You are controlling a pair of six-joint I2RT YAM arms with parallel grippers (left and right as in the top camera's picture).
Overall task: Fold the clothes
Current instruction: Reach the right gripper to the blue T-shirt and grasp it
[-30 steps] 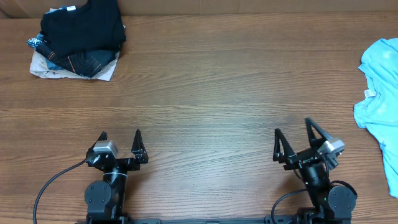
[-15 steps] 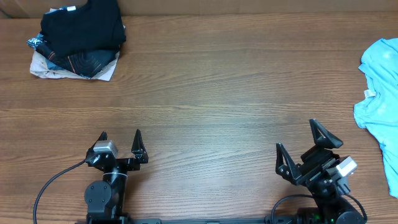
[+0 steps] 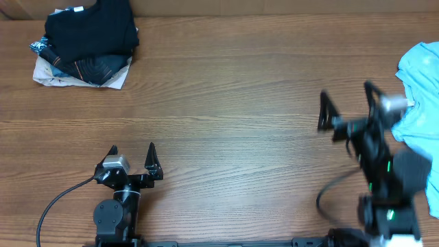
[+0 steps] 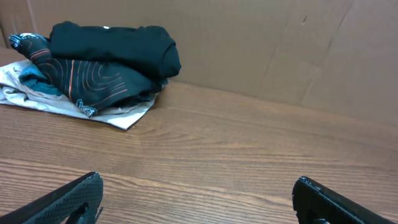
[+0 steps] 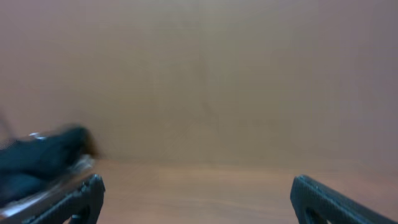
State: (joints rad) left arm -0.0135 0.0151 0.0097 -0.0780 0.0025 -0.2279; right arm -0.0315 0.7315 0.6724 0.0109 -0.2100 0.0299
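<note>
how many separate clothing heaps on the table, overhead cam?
2. A dark folded pile at the far left corner; a light blue T-shirt at the right edge, partly cut off by the frame. More may lie out of view.

I took this for a robotics lab bench. Wood-grain table (image 3: pixel 226 89) ran the whole frame; plain cardboard sheets (image 4: pixel 267 43) stood as backdrop along the top; left arm base (image 3: pixel 115 218) and right arm base (image 3: pixel 385 221) sat at the bottom edge; black cable (image 3: pixel 46 211) trailed lower left.
</note>
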